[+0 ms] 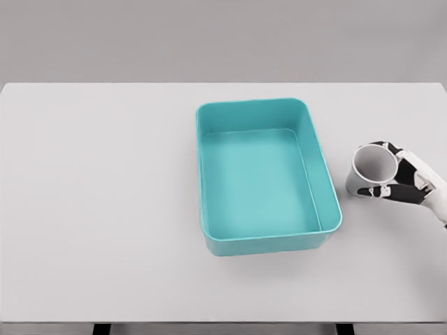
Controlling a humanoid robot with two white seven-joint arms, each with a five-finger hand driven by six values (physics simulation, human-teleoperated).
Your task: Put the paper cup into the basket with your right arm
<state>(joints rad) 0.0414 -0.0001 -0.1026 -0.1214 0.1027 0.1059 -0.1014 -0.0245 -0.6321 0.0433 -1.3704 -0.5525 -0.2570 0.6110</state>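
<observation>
- The right hand comes in from the right edge, its fingers wrapped around the cup.
- The cup is white, tilted so that its open mouth faces the camera, and it sits to the right of the basket, near it but not touching.
- The teal basket is rectangular and lies on the pale surface a little right of the middle.

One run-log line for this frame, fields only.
stage: cup grasped | right hand: shut on paper cup | cup: right of basket, outside it | basket: empty | left arm: out of view
</observation>
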